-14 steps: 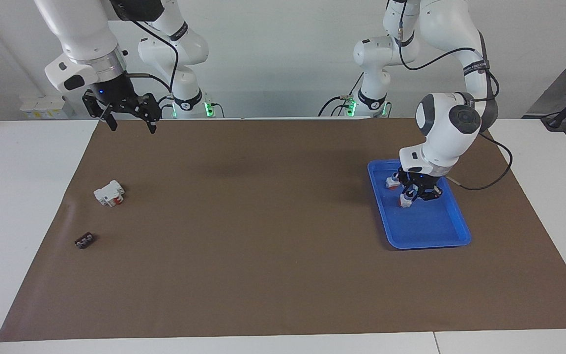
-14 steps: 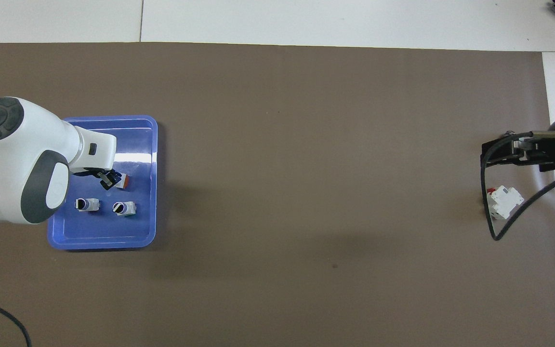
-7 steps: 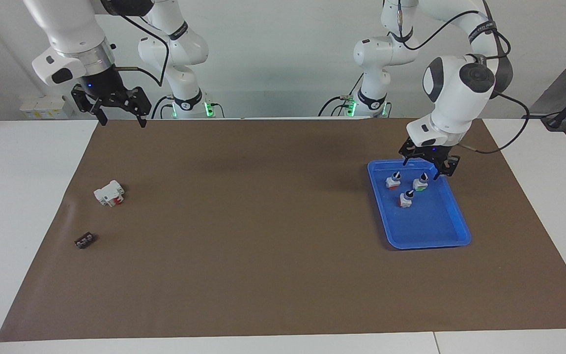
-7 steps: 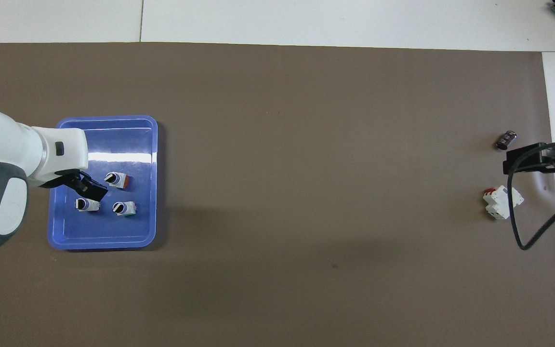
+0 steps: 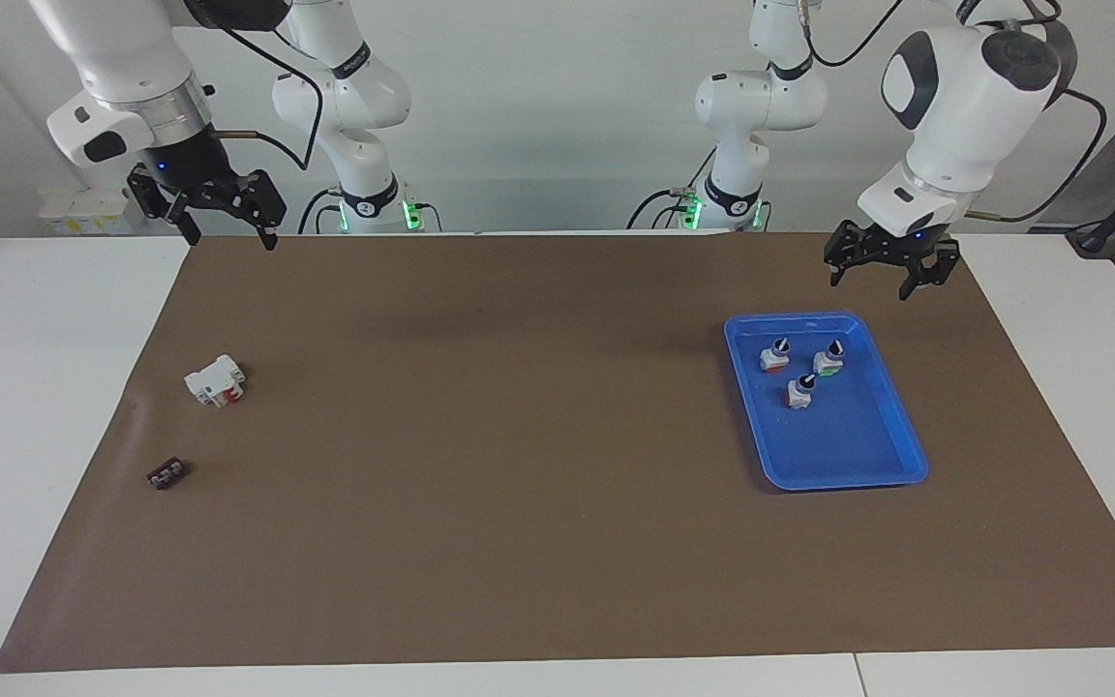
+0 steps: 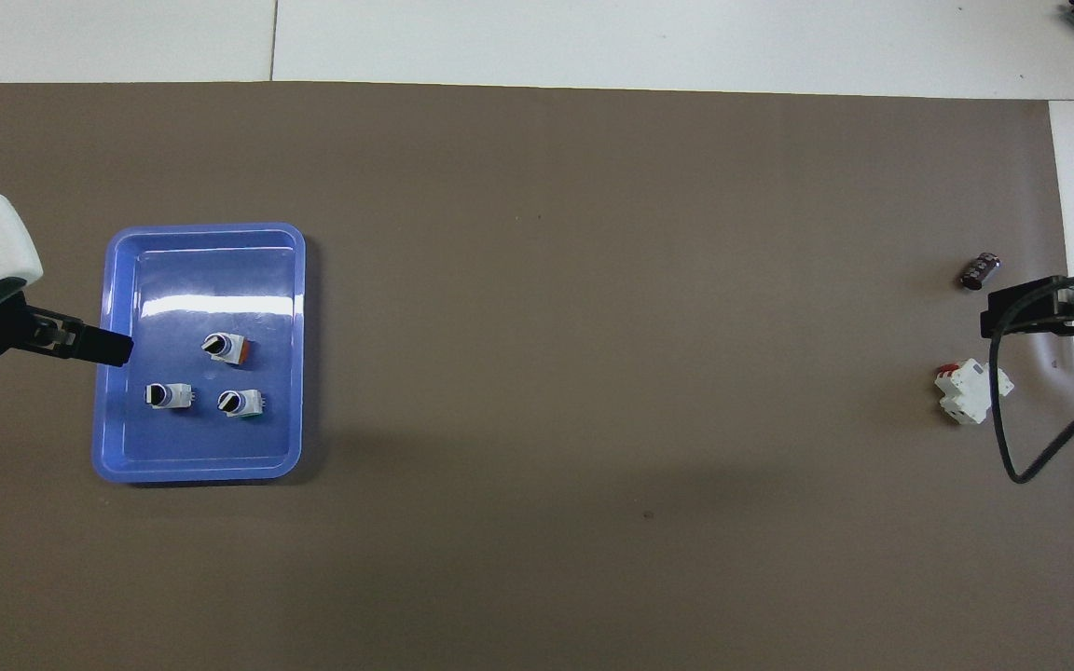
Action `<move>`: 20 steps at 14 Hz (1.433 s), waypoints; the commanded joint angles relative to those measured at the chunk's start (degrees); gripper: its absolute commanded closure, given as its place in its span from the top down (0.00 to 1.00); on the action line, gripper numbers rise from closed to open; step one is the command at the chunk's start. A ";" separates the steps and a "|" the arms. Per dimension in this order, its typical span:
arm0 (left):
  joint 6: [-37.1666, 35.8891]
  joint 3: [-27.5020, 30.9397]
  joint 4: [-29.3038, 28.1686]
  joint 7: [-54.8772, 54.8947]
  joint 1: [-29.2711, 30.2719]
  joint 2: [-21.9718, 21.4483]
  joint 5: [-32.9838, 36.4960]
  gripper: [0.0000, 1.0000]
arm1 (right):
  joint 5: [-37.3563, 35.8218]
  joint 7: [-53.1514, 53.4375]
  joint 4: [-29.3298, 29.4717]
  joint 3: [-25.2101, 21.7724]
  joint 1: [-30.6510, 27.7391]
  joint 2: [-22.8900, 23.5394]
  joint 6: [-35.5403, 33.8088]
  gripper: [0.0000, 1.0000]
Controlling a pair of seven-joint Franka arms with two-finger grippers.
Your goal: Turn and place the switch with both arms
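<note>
Sitting upright in the blue tray (image 5: 891,465), the switch (image 5: 798,391) looks light, rigid and a bit slick; pinching its white body seems safest. Left tool (image 5: 890,269) and right tool (image 5: 225,227) hang spread, empty.

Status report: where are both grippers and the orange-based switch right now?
Left gripper open, raised beside the blue tray. Right gripper open, raised, waiting. Switch upright in the tray, untouched. Nothing in the way.

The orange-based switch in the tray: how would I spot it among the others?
Find the blue tray at the left arm's end of the brown mat. Three small switches stand in it. The switch you want is the one farthest from the robots, alone ahead of the other two switches, with an orange-red base.
</note>
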 commanded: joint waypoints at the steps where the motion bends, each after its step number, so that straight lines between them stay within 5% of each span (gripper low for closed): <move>1: -4.78 -0.08 9.88 -9.60 -1.08 3.91 -1.72 1.00 | 0.57 0.95 -1.92 0.95 -2.43 -1.61 -0.27 1.00; 5: -15.60 -0.34 20.28 -9.96 -0.38 8.05 -2.61 1.00 | 0.57 0.78 -1.83 0.52 -2.26 -1.61 -0.27 1.00; 13: -16.85 -9.83 15.80 -17.34 6.91 3.74 -0.93 1.00 | -0.22 0.07 -1.83 0.08 -0.68 -1.61 0.44 1.00; 20: -16.31 -9.49 16.59 -16.65 7.10 4.45 -0.67 1.00 | 0.65 -0.10 -0.87 0.69 -0.15 -1.35 -0.44 1.00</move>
